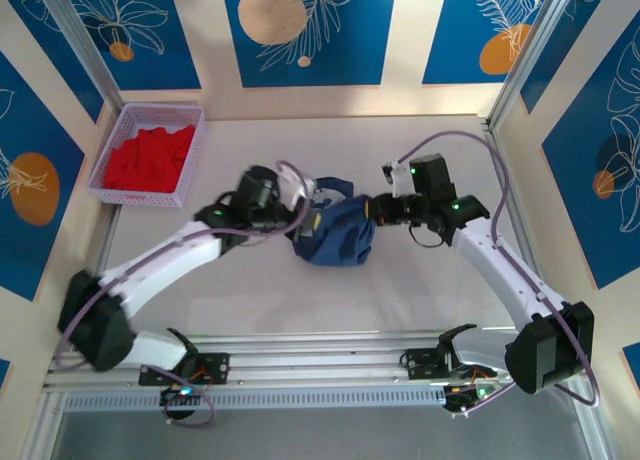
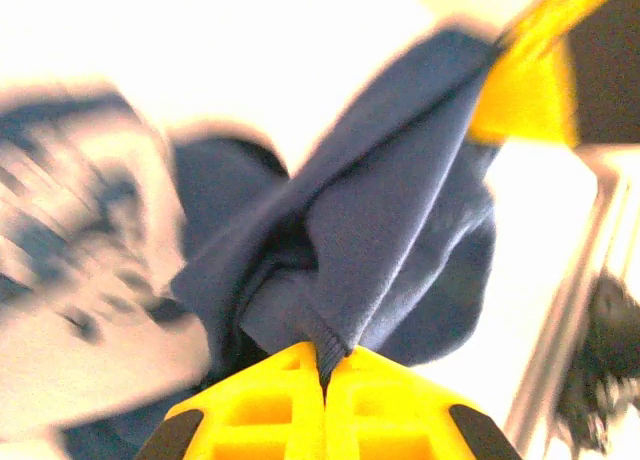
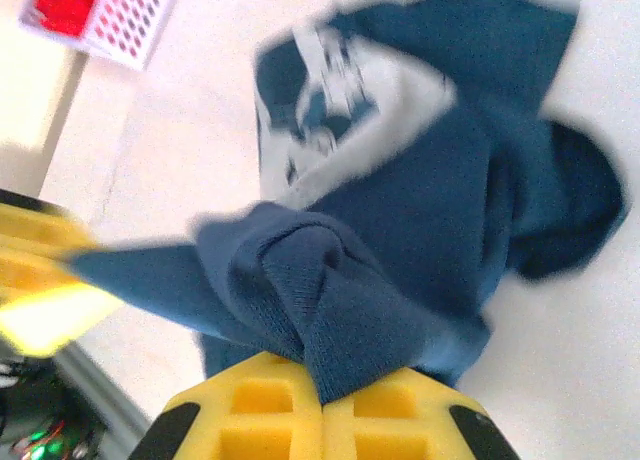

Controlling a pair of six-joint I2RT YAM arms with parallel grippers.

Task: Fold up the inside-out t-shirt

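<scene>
The shirt (image 1: 335, 235) hangs over the middle of the table (image 1: 300, 310), a bunched navy bundle between the two arms. Both claws are clenched on it: the left gripper (image 2: 322, 378) pinches a hem-like edge, and the right gripper (image 3: 320, 385) bites a thick gathered fold on the opposite side. The cloth looks light, soft and limp. It will likely sag wherever it is unsupported, so holds belong on hems or seams near corners, not mid-panel. Crumpled like this it has no clear long axis — it merely spans left to right between the grips, its pale print (image 3: 340, 110) turned upward.
</scene>
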